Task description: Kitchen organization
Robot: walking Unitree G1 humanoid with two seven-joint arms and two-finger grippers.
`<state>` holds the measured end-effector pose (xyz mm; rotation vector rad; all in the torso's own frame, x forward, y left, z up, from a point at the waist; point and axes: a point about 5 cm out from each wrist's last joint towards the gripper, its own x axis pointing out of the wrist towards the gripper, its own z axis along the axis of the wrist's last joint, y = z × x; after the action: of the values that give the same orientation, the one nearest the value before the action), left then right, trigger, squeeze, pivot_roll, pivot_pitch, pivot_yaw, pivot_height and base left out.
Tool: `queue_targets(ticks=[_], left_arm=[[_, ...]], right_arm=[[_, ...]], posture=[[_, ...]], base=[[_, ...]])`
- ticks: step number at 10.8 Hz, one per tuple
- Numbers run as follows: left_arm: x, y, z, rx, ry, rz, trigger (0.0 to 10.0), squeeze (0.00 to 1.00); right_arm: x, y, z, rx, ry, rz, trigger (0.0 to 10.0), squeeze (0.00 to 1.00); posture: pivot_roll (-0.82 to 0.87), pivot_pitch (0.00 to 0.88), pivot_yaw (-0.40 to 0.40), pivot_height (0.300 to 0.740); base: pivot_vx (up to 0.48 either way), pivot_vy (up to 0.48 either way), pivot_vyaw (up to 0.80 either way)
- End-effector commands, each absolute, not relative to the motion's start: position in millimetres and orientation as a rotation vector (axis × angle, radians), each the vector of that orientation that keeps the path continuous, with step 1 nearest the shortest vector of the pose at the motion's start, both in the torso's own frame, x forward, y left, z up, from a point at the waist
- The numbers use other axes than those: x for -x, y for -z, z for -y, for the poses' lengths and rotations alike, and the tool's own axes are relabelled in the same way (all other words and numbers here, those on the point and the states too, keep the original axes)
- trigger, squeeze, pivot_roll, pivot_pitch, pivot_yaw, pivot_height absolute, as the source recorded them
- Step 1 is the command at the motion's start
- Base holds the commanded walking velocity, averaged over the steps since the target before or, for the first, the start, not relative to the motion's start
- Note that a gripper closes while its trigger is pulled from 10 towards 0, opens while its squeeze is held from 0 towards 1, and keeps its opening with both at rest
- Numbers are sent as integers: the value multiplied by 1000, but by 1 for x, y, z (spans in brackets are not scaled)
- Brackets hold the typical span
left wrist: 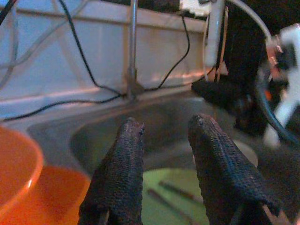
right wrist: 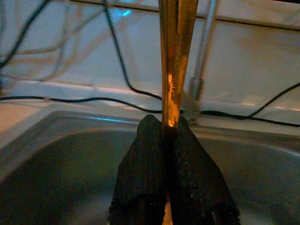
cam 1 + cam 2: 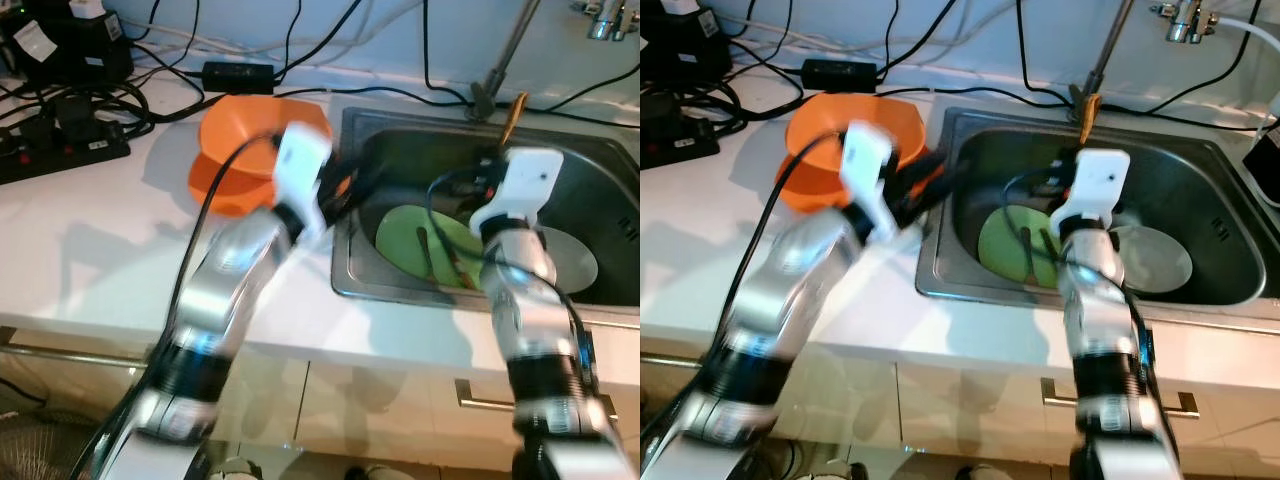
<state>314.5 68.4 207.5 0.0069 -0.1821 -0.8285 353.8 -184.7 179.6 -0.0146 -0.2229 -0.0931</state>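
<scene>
Two stacked orange bowls point(image 3: 245, 140) sit on the white counter just left of the steel sink point(image 3: 400, 292). In the sink lie a green plate point(image 3: 402, 235) with dark utensils point(image 3: 445, 258) on it and a grey plate point(image 3: 576, 262). My left gripper point(image 1: 164, 129) hovers open at the sink's left rim, between the bowls and the green plate, with nothing held. My right gripper point(image 2: 164, 125) is above the sink's middle, shut on a slim amber wooden utensil point(image 2: 176, 56) that points up toward the back wall point(image 3: 514, 112).
A power strip and tangled black cables point(image 3: 60, 150) crowd the back left of the counter, with a black adapter point(image 3: 238, 73) behind the bowls. The faucet pipe point(image 3: 505, 55) rises behind the sink. A cabinet handle point(image 3: 490, 403) lies below the counter edge.
</scene>
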Motion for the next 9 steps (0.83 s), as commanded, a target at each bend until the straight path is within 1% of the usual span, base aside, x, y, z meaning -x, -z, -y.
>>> queue_targets(ticks=[1, 4, 5, 9], left_arm=[[-308, -203, -69, -41, 840, 170, 10000, 0], [-300, -187, -89, -92, 800, 118, 10000, 0], [-295, -184, -94, -110, 800, 103, 10000, 0], [-285, -182, -96, -123, 811, 71, 10000, 0]], right_arm=[[-359, -183, 196, 30, 135, 232, 10000, 0], [-377, -174, 206, 67, 150, 155, 10000, 0], [-382, -161, 211, 55, 173, 78, 10000, 0], [-376, -116, 213, 51, 190, -160, 10000, 0]], posture=[[-8, 57, -94, 740], [4, 56, -103, 740], [20, 55, -110, 740], [47, 51, -120, 740]], base=[[0, 0, 0], [0, 0, 0], [0, 0, 0], [0, 0, 0]])
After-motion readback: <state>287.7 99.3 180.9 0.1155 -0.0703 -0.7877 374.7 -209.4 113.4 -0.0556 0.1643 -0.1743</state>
